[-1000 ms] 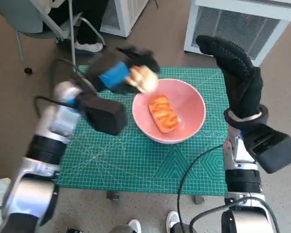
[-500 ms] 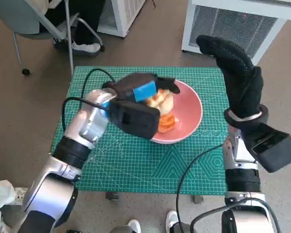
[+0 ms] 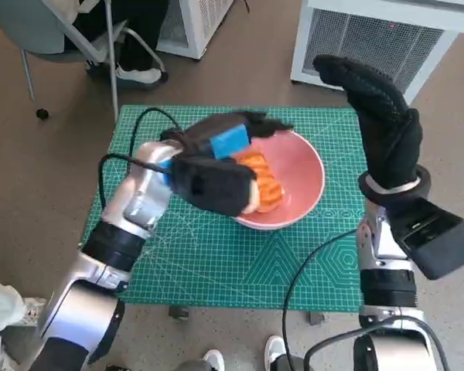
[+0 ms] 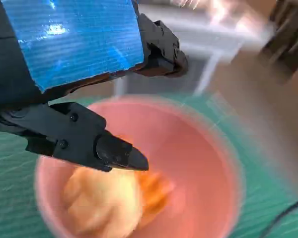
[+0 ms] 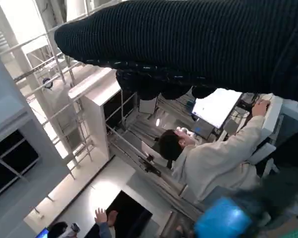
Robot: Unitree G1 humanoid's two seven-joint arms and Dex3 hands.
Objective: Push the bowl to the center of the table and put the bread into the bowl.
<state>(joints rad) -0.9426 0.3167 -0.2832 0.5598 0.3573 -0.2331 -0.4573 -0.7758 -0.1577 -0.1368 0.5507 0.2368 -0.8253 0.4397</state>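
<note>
The pink bowl (image 3: 303, 171) sits on the green mat (image 3: 216, 255) near the table's middle. An orange-glazed bread (image 3: 264, 184) lies inside it. My left hand (image 3: 226, 144) hovers over the bowl's left half, hiding part of it. In the left wrist view the hand (image 4: 74, 49) has its fingers (image 4: 114, 151) spread apart with nothing between them, and a pale bread roll (image 4: 102, 203) lies blurred in the bowl (image 4: 208, 163) beside the orange bread (image 4: 158, 187). My right hand (image 3: 380, 116) stands raised above the mat's right edge, fingers straight and holding nothing; its glove (image 5: 188, 44) fills the right wrist view's top.
A black cable (image 3: 309, 270) loops over the mat's front right. A chair and a person's legs (image 3: 131, 46) stand beyond the table's far left corner, a white grilled unit (image 3: 371, 39) beyond the far right. The right wrist view shows a seated person (image 5: 208, 158).
My left hand carried the pale roll from the bowl's left rim to over the bowl and let it go; the roll now lies inside. The right hand has stayed still.
</note>
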